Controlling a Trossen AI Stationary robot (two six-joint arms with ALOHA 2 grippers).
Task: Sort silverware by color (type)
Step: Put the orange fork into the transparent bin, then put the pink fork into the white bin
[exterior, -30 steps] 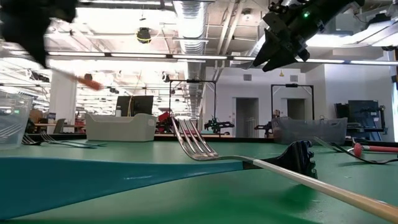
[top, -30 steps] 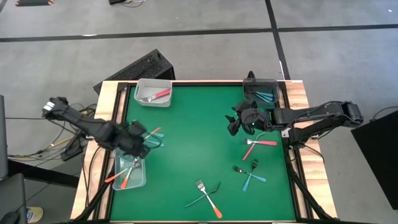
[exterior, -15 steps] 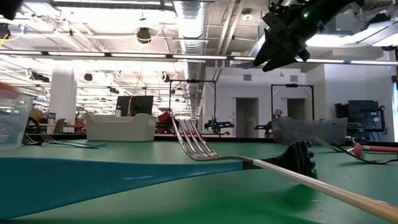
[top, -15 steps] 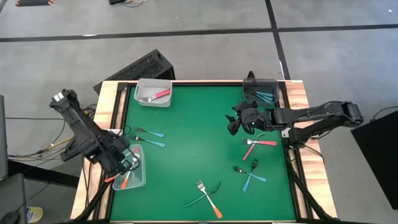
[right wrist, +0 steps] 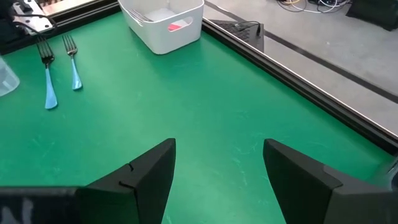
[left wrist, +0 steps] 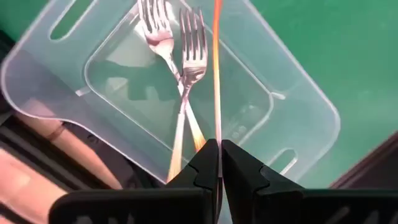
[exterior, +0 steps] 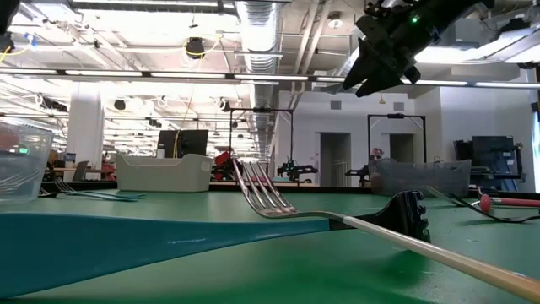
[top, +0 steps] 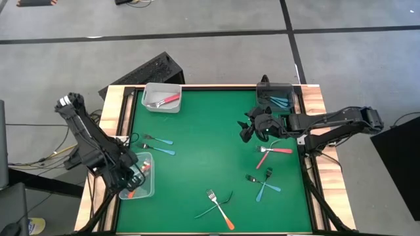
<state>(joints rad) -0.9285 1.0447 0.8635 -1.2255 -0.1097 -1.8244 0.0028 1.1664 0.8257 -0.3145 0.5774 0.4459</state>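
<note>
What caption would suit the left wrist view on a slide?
Left gripper shut on an orange-handled fork above the clear bin holding two forks.

L arm: reaches in from table's left edge, elbow raised, wrist angled down over front-left corner. Left gripper point(left wrist: 218, 163) pointing down, fingers point(left wrist: 199, 171) pressed together, thin orange fork handle point(left wrist: 217, 74) pinched between tips. R arm: stretched in from right edge, roughly level, held above table mid-right. Right gripper point(right wrist: 217, 165) hovering, fingers point(right wrist: 149, 168) spread wide, nothing between them.
</note>
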